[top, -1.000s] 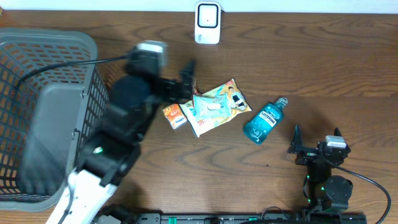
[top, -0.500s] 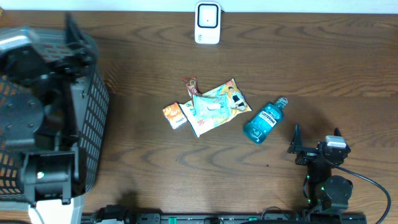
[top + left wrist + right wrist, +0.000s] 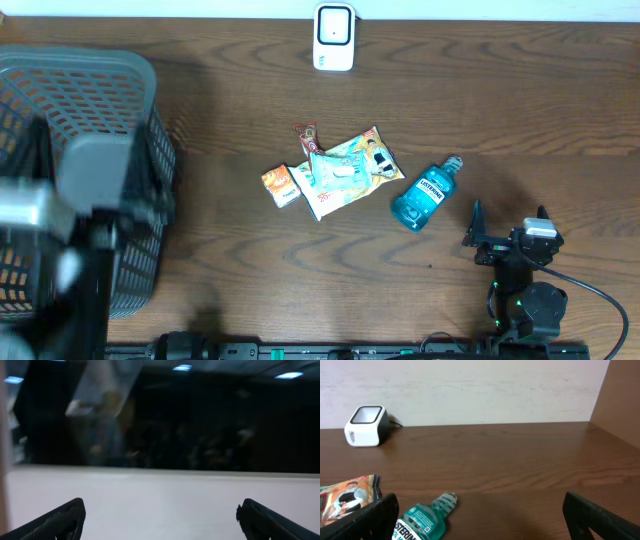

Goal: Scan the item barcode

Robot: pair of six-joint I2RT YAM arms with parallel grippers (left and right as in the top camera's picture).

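Dark wood tabletop (image 3: 520, 90) carries everything, with the white scanner (image 3: 333, 37) at its far edge as the fixed mark. Nearer the robot from the scanner lies a loose cluster of snack packets (image 3: 345, 172). To the scanner's right and nearer again, a teal mouthwash bottle (image 3: 425, 193) rests on its side. No item is held. Right pincer (image 3: 509, 218) stands wide apart and empty, beyond the bottle from the scanner. Left pincer (image 3: 160, 519) is likewise spread with nothing between its tips, its arm a blur over the grey basket (image 3: 160, 150), well left of the scanner. Risks, as I judge them: that arm could clip the basket wall; a grasp among the overlapped packets may lift two at once; the rounded bottle may roll, or meet the scanner with its barcode turned away
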